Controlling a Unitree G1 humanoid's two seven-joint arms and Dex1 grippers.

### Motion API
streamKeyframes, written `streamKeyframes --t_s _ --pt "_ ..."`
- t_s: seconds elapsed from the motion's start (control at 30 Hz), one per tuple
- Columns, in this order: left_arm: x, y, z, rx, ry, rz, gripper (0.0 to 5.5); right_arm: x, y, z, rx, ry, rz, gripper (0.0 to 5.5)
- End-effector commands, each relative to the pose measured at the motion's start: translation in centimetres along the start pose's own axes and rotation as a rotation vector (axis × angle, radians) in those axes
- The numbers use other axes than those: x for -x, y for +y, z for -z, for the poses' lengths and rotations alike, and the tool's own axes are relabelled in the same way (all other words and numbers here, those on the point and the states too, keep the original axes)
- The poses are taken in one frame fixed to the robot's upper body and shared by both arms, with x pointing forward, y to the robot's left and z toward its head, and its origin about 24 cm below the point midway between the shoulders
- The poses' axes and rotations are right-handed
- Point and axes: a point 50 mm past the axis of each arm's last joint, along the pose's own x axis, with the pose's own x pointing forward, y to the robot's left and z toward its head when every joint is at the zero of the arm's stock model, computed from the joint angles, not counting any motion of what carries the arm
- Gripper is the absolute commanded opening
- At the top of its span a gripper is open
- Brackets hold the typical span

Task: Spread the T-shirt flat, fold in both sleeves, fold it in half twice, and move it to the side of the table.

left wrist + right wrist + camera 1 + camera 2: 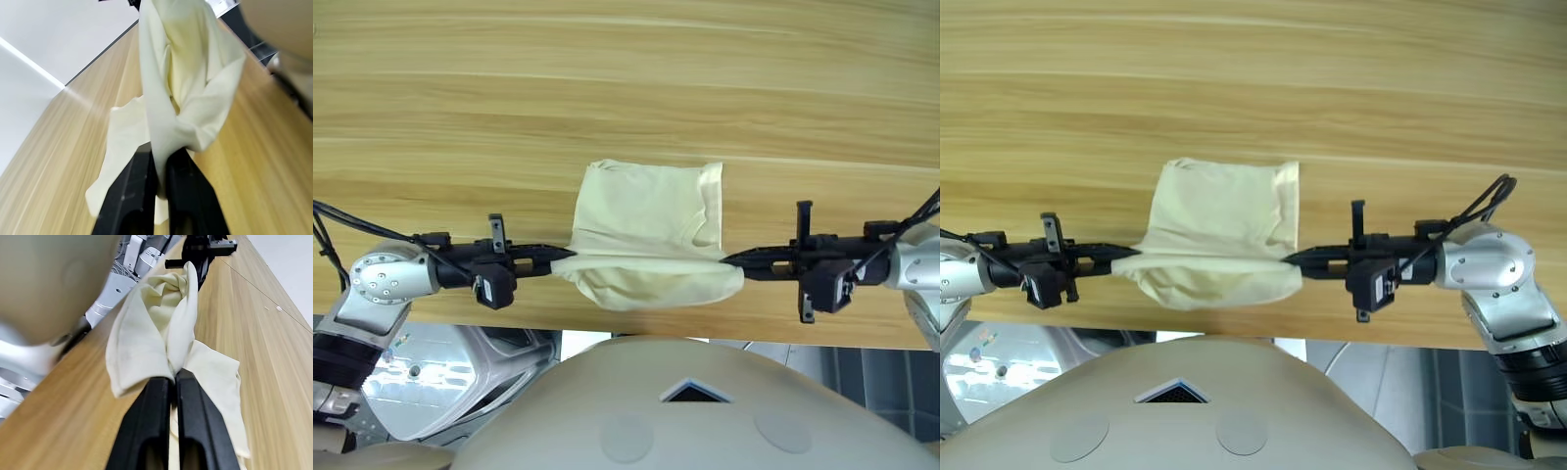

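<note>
- A pale yellow T-shirt (646, 220) sits at the near edge of the wooden worktop (626, 88), about midway along the stretch in view, with the robot's two hands gripping it from either side.
- The garment's far part lies flat on the worktop in a roughly square shape; its far edge runs parallel to the worktop's near edge.
- The near part is raised off the worktop and stretched in a taut line between the two hands; below that line the cloth sags in a rounded pouch that reaches close to the worktop's near edge.
- The left hand (566, 257) is over the worktop near that edge. Its two black fingers are pressed together on a bunched corner of the cloth (the wrist view shows the fabric pinched between them and fanning away toward the other arm).
- The right hand (729, 258) is level with it over the same strip of worktop. Its fingers are likewise closed tight on the opposite end of the raised fold, with no gap showing between them beyond the cloth itself.
- A curved seam, apparently the neckline, shows on the flat part just beyond the right hand's grip.
- Both arms reach in low along the worktop's near edge, pointing at each other.
</note>
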Motion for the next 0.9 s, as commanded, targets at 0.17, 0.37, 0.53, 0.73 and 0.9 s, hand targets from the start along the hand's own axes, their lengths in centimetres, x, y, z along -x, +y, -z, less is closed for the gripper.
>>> streamKeyframes --t_s 0.17,0.37,0.53,0.73,0.9 --pt "-0.1 1.5 1.7 0.073 0.03 -0.115 0.15 -0.7 -2.9 2.7 -0.002 0.148 0.183 0.0" --pt "-2.3 3.6 3.5 0.233 0.023 -0.267 0.15 -1.9 -2.6 4.2 -0.007 0.208 0.191 0.0" --pt "-5.1 4.9 6.3 0.45 0.134 -0.359 0.15 -2.8 -2.0 5.5 -0.018 0.249 0.182 0.0" --pt "-7.6 4.6 9.0 0.668 0.214 -0.427 0.15 -3.3 -2.1 6.7 -0.04 0.286 0.212 0.0" --pt "-9.1 3.3 10.4 0.819 0.231 -0.44 0.15 -3.1 -2.9 8.2 -0.092 0.349 0.281 0.0"
